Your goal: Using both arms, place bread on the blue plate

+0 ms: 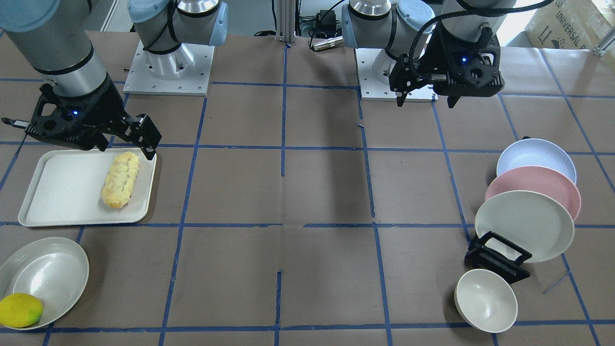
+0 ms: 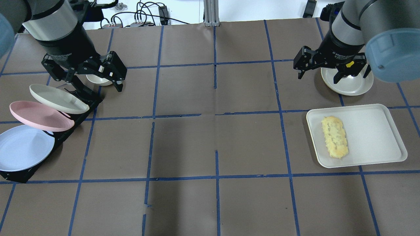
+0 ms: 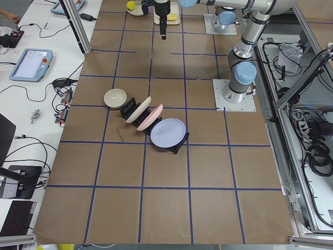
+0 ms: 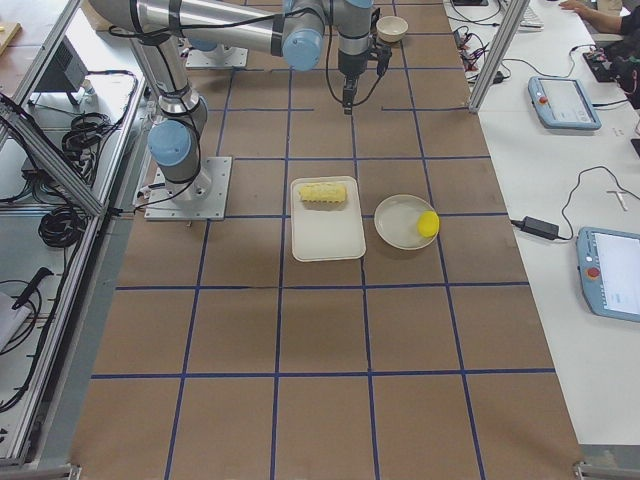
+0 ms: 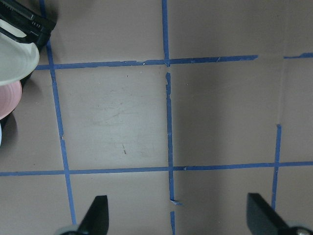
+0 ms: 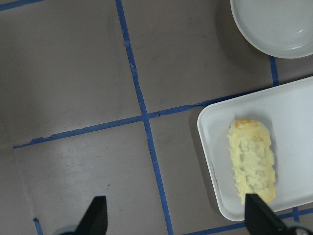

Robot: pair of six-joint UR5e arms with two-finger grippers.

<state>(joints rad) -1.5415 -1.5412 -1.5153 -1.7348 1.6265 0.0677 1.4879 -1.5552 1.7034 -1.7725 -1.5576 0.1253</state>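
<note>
The bread (image 2: pixel 334 136), a bumpy pale-yellow loaf, lies on a white tray (image 2: pixel 374 131) on my right side. It also shows in the front view (image 1: pixel 121 179) and the right wrist view (image 6: pixel 253 166). The blue plate (image 2: pixel 23 147) leans in a black rack at the far left, nearest my base; it also shows in the front view (image 1: pixel 535 158). My right gripper (image 2: pixel 319 78) is open and empty, in the air beside the tray's inner edge. My left gripper (image 2: pixel 95 73) is open and empty, in the air to the right of the rack.
In the rack, a pink plate (image 2: pixel 39 116) and a cream plate (image 2: pixel 57 98) lean behind the blue one. A cream bowl (image 1: pixel 485 300) sits beyond the rack. A white dish (image 1: pixel 48 274) with a lemon (image 1: pixel 19 310) lies beyond the tray.
</note>
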